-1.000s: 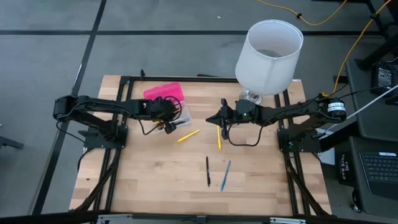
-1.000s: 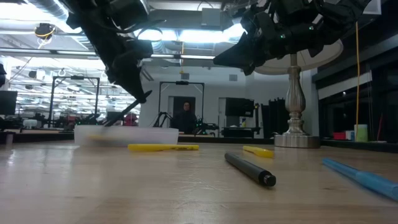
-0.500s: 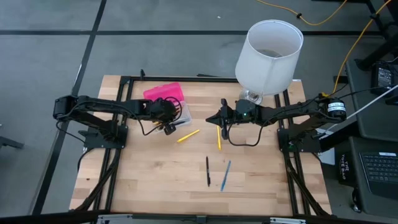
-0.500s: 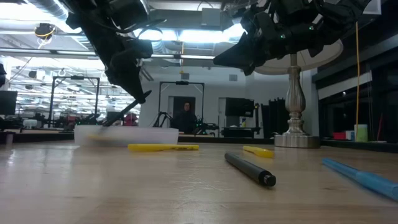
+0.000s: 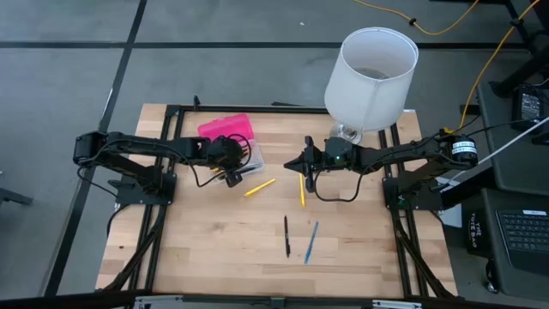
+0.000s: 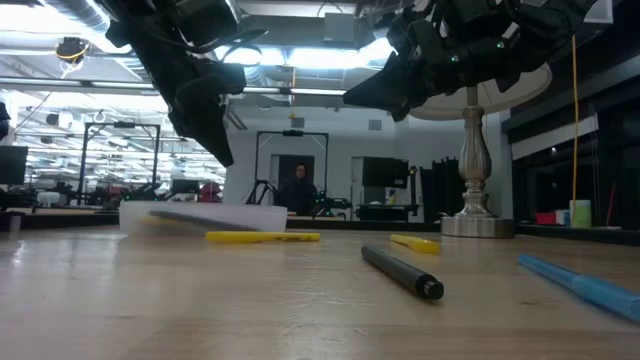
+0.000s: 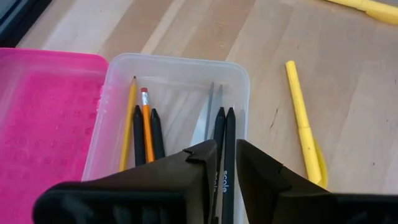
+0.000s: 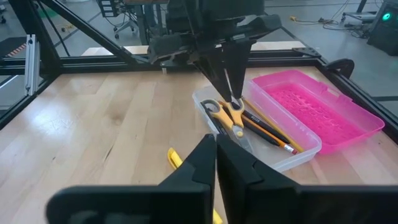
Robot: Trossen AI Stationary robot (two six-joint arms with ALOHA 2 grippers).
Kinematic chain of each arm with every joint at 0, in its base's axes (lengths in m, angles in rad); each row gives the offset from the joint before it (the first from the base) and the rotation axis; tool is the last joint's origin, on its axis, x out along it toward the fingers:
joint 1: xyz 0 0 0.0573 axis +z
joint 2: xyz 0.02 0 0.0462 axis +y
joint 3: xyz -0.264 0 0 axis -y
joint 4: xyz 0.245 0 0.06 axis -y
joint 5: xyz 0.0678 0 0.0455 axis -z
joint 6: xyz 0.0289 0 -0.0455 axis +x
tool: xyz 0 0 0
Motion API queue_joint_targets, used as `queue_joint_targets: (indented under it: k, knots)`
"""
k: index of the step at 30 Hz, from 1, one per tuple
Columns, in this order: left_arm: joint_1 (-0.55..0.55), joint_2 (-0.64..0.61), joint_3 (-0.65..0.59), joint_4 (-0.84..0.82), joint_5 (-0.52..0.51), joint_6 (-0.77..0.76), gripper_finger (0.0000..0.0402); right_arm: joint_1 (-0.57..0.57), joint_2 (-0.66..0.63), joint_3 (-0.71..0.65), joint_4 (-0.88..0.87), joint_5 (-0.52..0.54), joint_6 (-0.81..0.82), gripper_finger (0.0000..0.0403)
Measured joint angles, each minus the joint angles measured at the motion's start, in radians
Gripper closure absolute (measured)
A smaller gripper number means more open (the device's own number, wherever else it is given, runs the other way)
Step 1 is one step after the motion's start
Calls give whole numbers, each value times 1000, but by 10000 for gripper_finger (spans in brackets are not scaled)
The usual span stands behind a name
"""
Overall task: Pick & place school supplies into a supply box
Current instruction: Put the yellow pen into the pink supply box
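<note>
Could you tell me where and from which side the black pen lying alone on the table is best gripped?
Grip the black pen at mid-barrel from straight above, fingers closing across its width. It lies flat and apart from the blue pen, so both sides are free.

lamp: big white lampshade (image 5: 371,77) sitting at the far edge of the table, near the right corner; its silvery base (image 6: 474,222) is showing in the low view
table: light wooden top (image 5: 214,240) resting in a black metal frame (image 5: 403,249)
floor: grey carpet (image 5: 69,60) with dark seams running across it
cables: yellow cord (image 5: 446,26) snaking over the floor behind the lamp
side desk: dark surface with a keyboard (image 5: 525,230) lying on it, off to the right of the table
room behind: someone (image 6: 297,190) standing far back in a workshop with ceiling lights glowing overhead
</note>
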Motion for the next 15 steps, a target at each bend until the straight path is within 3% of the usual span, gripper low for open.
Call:
queue_joint_targets:
  k: [9,15]
  knots:
    - [-25,-48,0,0,-18,64,359,0,0,0,-15,0,3,371]
    - [-149,-125,-2,9,-199,87,388,0,0,0,-44,0,42,371]
